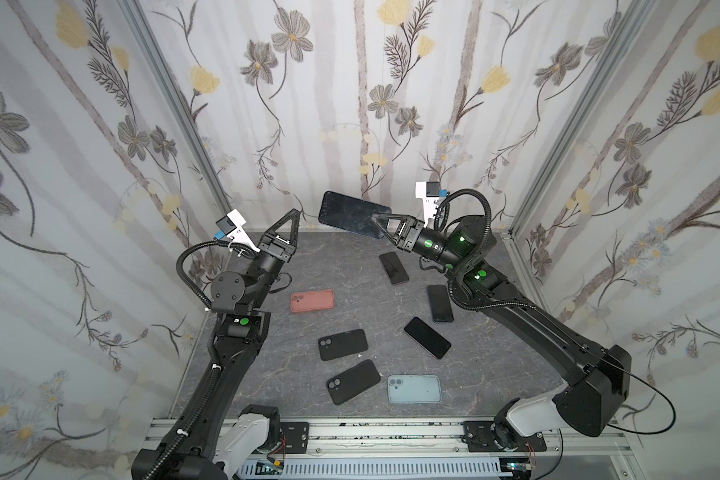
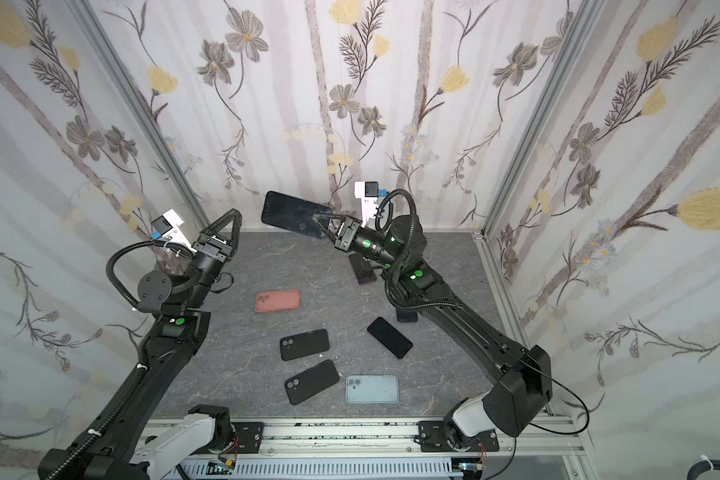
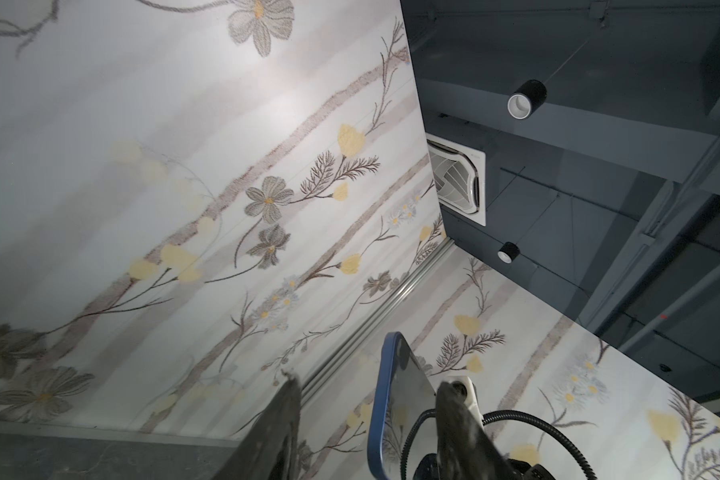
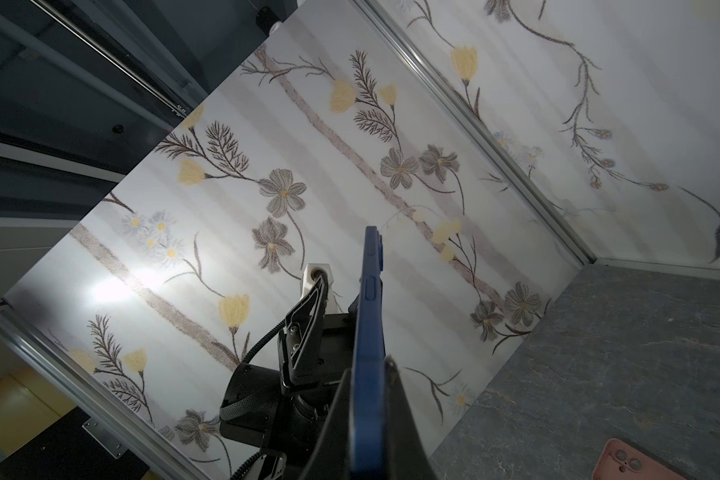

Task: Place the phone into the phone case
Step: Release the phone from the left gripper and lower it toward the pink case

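Jaws on the right arm are clamping one short end of the phone [image 1: 350,214], holding it clear above the far end of the bench [image 1: 495,365]; its blue rim is the phone's own frame, with no case fitted. Jaws on the left arm are standing released and empty near its free end. As a judgement, the long unsupported length is levering against a narrow grip, so any slip or twist is risking a drop onto the bench, and a misaligned left approach is risking a knock. Lying back-up, near to far, are one pale blue case [image 1: 414,388], two black cases [image 1: 353,381] [image 1: 343,344] and one pink case [image 1: 312,301], making four. Three bare phones [image 1: 427,337] [image 1: 440,303] [image 1: 393,267] are lying screen-up, running from mid-bench to the far end; the held phone is making four.
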`<act>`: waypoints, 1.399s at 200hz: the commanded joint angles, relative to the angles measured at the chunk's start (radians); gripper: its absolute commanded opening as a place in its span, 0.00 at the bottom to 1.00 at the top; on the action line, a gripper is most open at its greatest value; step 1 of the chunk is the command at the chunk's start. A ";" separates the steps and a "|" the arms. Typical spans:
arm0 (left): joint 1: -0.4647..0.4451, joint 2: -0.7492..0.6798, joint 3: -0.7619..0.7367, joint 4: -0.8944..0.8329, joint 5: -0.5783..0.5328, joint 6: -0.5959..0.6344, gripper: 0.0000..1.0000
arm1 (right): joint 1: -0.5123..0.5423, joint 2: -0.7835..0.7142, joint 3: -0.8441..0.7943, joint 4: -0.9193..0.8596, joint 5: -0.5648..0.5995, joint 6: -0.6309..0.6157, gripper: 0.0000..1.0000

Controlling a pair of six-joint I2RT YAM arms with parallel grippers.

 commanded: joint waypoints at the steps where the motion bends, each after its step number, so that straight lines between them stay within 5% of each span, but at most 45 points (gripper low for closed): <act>1: 0.004 -0.016 0.037 -0.234 -0.097 0.170 0.55 | -0.028 -0.034 -0.005 -0.017 0.049 0.000 0.00; 53: -0.003 0.152 0.087 -0.696 -0.045 0.390 0.58 | -0.089 -0.112 0.009 -0.355 0.241 -0.162 0.00; 117: -0.081 0.414 -0.007 -0.689 0.009 0.454 0.60 | -0.099 -0.164 -0.023 -0.394 0.311 -0.196 0.00; 180: -0.115 0.672 0.086 -0.736 0.034 0.521 0.60 | -0.101 -0.178 -0.039 -0.415 0.354 -0.209 0.00; 280: -0.202 0.828 0.117 -0.702 0.031 0.480 0.59 | -0.108 -0.218 -0.050 -0.442 0.418 -0.256 0.00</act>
